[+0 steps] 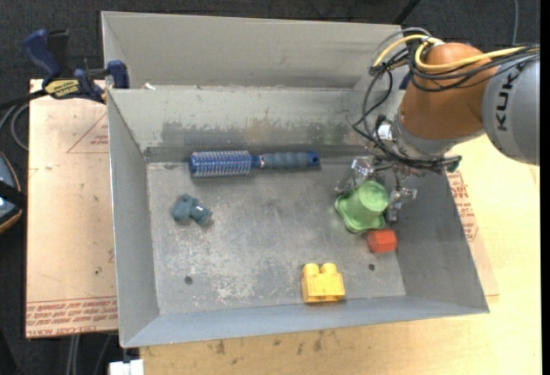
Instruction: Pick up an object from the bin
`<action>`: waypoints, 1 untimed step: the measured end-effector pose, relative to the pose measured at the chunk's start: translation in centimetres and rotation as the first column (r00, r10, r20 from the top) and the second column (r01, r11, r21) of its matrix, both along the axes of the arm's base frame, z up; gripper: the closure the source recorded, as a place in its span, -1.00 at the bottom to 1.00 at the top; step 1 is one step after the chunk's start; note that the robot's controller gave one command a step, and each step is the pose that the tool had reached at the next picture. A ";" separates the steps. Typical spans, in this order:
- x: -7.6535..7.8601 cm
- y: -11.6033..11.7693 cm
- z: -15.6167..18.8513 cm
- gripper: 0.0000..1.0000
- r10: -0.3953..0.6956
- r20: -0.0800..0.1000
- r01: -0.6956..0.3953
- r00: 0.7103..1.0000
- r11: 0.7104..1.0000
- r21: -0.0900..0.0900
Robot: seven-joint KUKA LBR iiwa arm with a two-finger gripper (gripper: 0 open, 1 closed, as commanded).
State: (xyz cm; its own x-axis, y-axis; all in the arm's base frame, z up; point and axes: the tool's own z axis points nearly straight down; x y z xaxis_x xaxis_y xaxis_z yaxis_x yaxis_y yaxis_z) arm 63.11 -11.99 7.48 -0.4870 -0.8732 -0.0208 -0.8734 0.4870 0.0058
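Green plastic cup [365,208] sits on the right of the bin [258,51], gripper [378,186] spread astride it, and it may well squirt sideways into the red block [381,241] just beside if the squeeze lands off-centre.

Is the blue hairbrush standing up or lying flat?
Lying flat: the blue hairbrush stretches lengthwise on the bin floor along the far wall.

the letters "ku" on the grey arm [514,103]
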 end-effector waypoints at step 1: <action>0.1 -0.1 0.1 1.00 -0.004 0.001 0.004 1.000 1.000 0.002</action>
State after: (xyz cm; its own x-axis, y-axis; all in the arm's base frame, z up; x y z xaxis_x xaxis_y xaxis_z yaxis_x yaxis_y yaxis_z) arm 63.16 -12.05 7.59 -0.4904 -0.8712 -0.0230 -0.8715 0.4904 0.0054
